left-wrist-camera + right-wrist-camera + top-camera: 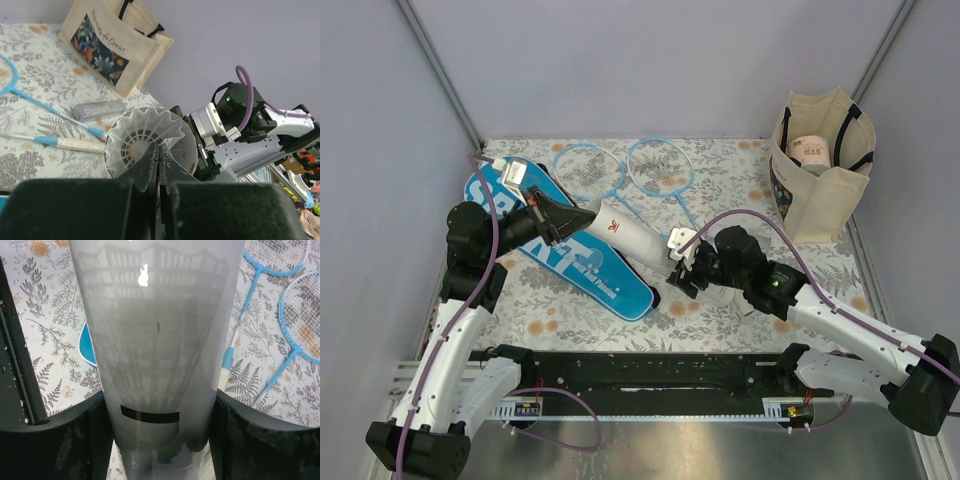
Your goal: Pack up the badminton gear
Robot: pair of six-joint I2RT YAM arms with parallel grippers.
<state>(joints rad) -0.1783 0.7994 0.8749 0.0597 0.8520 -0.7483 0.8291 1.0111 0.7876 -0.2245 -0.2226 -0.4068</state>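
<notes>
Left wrist view is showing the left gripper (159, 156) pinching the shuttlecock (142, 131) at the mouth of the tube (155, 340) the right gripper (160, 432) is clamping, so I'd be pushing it in dead straight, gently.

The tube (625, 232) looks white, rackets (592, 170) light-blue, cover (595, 275) blue, tote (820, 190) beige, table (750, 180) floral.

Plain lavender-grey walls (650, 60) on three sides, with bare metal corner posts (438, 70). Floral-print cloth (740, 170) covered the table. A black rail (640, 372) ran along the near edge, above sheet metal (720, 450). Light was flat and even.
</notes>
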